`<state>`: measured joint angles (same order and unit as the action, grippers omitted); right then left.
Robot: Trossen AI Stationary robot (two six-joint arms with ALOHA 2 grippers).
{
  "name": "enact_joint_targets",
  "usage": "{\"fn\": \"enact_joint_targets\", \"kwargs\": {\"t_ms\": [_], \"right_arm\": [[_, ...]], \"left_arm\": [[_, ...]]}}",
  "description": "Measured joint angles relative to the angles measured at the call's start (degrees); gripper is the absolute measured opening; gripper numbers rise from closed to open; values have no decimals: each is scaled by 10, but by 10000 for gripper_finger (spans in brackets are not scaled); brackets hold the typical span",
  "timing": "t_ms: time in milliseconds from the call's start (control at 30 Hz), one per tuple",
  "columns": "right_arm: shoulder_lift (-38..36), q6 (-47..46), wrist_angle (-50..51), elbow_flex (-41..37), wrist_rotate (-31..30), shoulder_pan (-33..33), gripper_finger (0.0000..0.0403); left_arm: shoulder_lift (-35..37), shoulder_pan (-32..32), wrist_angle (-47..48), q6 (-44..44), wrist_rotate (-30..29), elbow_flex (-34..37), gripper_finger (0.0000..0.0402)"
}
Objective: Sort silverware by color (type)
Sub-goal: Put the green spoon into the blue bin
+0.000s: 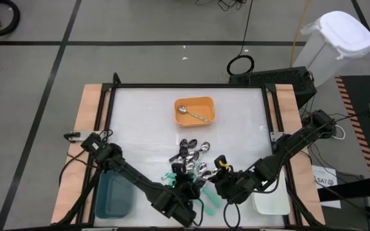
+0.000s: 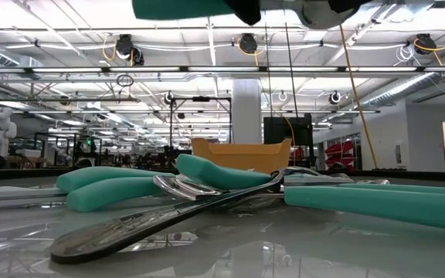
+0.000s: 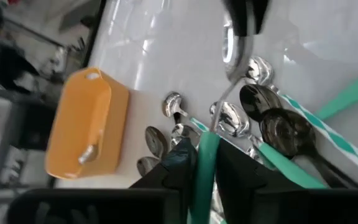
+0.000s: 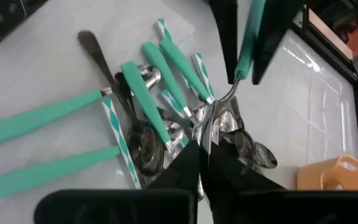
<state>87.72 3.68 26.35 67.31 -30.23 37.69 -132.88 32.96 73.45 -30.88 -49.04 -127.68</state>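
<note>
Since both arms are up over the same tangle near the front edge of the table point(image 1: 146, 122), the main hazard I note is interference. The left end effector point(image 3: 207, 155) pinches a teal-handled spoon point(image 3: 207, 146) by its handle. The right end effector point(image 4: 205, 146), fingers pressed together, appears to clamp the bowl end of the same spoon point(image 3: 230, 50). The two grippers seem to share the one spoon, so moving either one could tug against the other. A smooth metal bowl nipped so narrowly could also pivot or slip out on the way to a tray. The wrists sit very close together, so a careless retreat risks a knock. Counts follow. There are three trays: an orange tray point(image 1: 177, 102) at the far side, a teal tray point(image 1: 114, 196) front left and a white tray point(image 1: 272, 204) front right. One all-silver spoon point(image 1: 191, 113) lies sorted in the orange tray, and I see nothing in the other two. In the pile I make out at least six teal handles, a few of them striped, and at least two black bowls. There are also several bright silver bowls, but the overlap prevents an exact tally.
</note>
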Motion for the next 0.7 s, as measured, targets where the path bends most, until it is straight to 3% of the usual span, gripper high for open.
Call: {"fn": "enact_joint_targets", "kwargs": {"t_ms": [300,700], "right_arm": [[1,0,61,0,-14,0,4],[1,-15,98,0,-15,6,1]], "left_arm": [[0,-7,12,-12,35,0,155],[0,1,50,-5,37,0,163]]}}
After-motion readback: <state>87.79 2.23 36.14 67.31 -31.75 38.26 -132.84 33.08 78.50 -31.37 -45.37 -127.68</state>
